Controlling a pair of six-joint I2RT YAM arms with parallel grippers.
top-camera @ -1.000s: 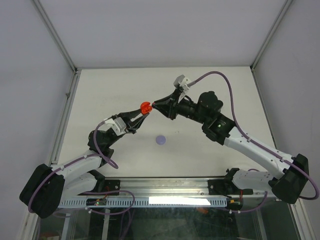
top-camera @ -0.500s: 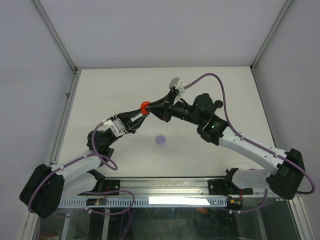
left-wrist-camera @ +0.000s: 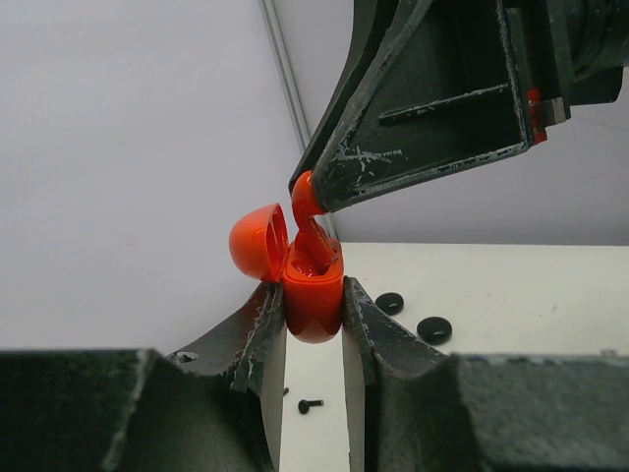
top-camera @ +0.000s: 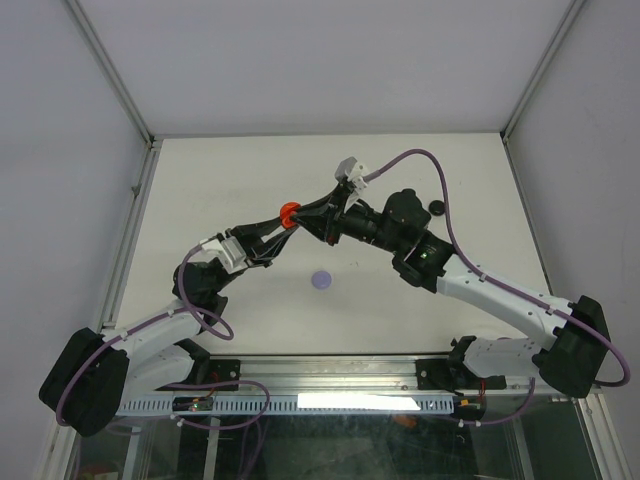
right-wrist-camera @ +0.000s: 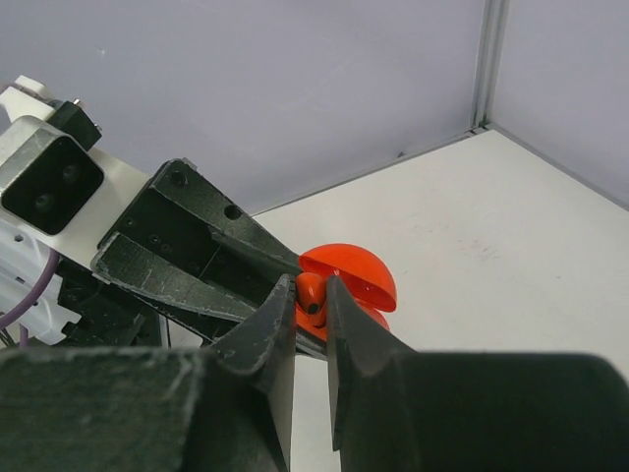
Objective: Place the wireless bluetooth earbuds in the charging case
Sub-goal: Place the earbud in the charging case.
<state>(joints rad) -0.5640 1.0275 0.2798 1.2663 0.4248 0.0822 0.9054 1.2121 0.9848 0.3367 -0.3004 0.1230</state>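
Observation:
My left gripper (left-wrist-camera: 313, 292) is shut on a red charging case (left-wrist-camera: 314, 295), held upright above the table with its domed lid (left-wrist-camera: 257, 241) swung open to the left. My right gripper (right-wrist-camera: 312, 295) is shut on a red earbud (right-wrist-camera: 312, 293). The earbud (left-wrist-camera: 307, 202) hangs head-up over the case, and its stem reaches down into the case's open top. In the top view the two grippers meet at the case (top-camera: 289, 212) over the middle of the table, the left gripper (top-camera: 281, 227) from the lower left and the right gripper (top-camera: 305, 213) from the right.
A lilac disc (top-camera: 321, 280) lies on the white table (top-camera: 230, 180) in front of the case. One black disc (top-camera: 436, 207) sits behind the right arm; two black discs (left-wrist-camera: 389, 303) (left-wrist-camera: 433, 329) and a tiny black stemmed bud (left-wrist-camera: 310, 405) lie below. Grey enclosure walls (top-camera: 100, 100) surround the table.
The right arm has swung left and brought the red earbud onto the open case. The left gripper lifted the case slightly. A black disc behind the right arm has come into sight.

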